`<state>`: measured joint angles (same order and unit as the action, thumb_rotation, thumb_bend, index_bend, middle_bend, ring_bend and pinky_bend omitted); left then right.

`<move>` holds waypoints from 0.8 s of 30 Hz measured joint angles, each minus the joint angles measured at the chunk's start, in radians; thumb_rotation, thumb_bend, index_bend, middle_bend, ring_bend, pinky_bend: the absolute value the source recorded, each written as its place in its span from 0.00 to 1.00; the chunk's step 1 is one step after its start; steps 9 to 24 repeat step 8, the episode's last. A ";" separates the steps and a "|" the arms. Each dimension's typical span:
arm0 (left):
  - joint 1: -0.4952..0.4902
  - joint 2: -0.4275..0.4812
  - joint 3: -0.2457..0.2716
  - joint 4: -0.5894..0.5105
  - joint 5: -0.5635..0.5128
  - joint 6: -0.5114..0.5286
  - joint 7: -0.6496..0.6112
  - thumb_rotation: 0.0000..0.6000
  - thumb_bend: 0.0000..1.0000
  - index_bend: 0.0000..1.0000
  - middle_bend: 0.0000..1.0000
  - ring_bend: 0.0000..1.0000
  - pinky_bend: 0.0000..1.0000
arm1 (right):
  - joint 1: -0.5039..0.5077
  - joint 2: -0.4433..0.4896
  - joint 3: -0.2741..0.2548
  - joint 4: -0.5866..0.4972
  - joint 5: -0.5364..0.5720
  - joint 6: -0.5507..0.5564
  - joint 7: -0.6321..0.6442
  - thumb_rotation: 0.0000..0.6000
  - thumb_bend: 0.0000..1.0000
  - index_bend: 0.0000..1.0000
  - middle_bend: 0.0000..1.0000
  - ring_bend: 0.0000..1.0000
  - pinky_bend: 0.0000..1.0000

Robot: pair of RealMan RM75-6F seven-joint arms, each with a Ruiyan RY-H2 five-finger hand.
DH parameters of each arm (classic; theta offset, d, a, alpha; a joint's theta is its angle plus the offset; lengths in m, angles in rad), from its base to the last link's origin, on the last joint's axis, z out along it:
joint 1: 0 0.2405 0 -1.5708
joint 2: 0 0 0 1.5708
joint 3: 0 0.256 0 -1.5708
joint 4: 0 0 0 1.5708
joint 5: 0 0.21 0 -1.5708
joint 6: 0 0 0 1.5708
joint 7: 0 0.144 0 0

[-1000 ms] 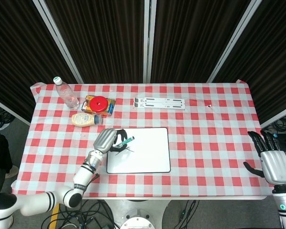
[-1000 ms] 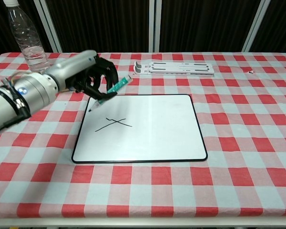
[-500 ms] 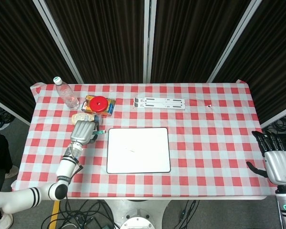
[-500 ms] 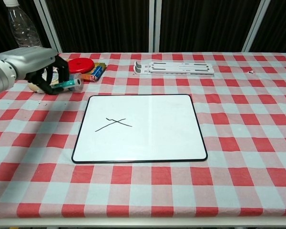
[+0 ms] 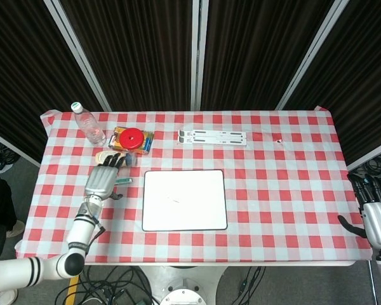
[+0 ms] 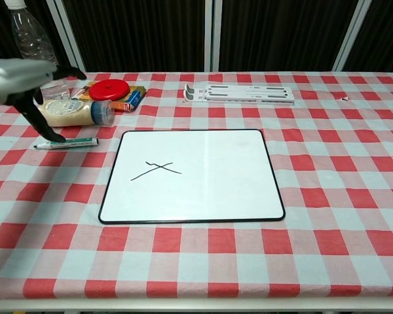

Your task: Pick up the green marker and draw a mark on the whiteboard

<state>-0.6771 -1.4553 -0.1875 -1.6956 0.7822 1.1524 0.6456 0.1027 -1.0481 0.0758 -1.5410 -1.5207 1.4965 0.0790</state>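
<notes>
Chest view: red-and-white checked tablecloth (image 6: pixel 327 163) covering the table, and at its centre the white rectangular whiteboard with a black rim (image 6: pixel 203 176), which bears a crossed black mark toward its 9 o'clock side. Head view shows my right hand (image 5: pixel 376 219) at the table's 4 o'clock corner, well apart from everything, fingers apart and holding nothing. My left hand (image 6: pixel 19 82) hovers at 10 o'clock from the board, fingers spread and gripping nothing; one fingertip reaches down to, or just above, the marker, and I cannot tell whether it touches. Just behind it lies a cream squeeze bottle with a blue cap (image 6: pixel 78 112). The slim green marker with a white barrel (image 6: pixel 65 143) lies flat on the cloth at 9 o'clock from the board's far corner, just beside the rim. I judge it light, rigid, smooth and apt to roll; a pinch across mid-barrel should hold it best.
</notes>
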 measured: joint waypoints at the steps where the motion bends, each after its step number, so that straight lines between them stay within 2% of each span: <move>1: 0.019 0.023 0.002 -0.015 0.035 0.026 -0.028 1.00 0.09 0.07 0.00 0.04 0.27 | -0.002 0.004 0.000 -0.001 0.002 0.000 0.005 1.00 0.11 0.00 0.11 0.00 0.00; 3: 0.069 0.080 0.012 -0.027 0.126 0.084 -0.101 1.00 0.09 0.07 0.01 0.04 0.20 | -0.002 0.011 -0.003 -0.002 0.001 -0.005 0.019 1.00 0.12 0.00 0.11 0.00 0.00; 8: 0.214 0.199 0.069 -0.002 0.305 0.205 -0.291 1.00 0.09 0.07 0.01 0.04 0.17 | -0.004 0.031 -0.015 -0.002 -0.016 -0.015 0.089 1.00 0.12 0.00 0.11 0.00 0.00; 24: 0.214 0.199 0.069 -0.002 0.305 0.205 -0.291 1.00 0.09 0.07 0.01 0.04 0.17 | -0.004 0.031 -0.015 -0.002 -0.016 -0.015 0.089 1.00 0.12 0.00 0.11 0.00 0.00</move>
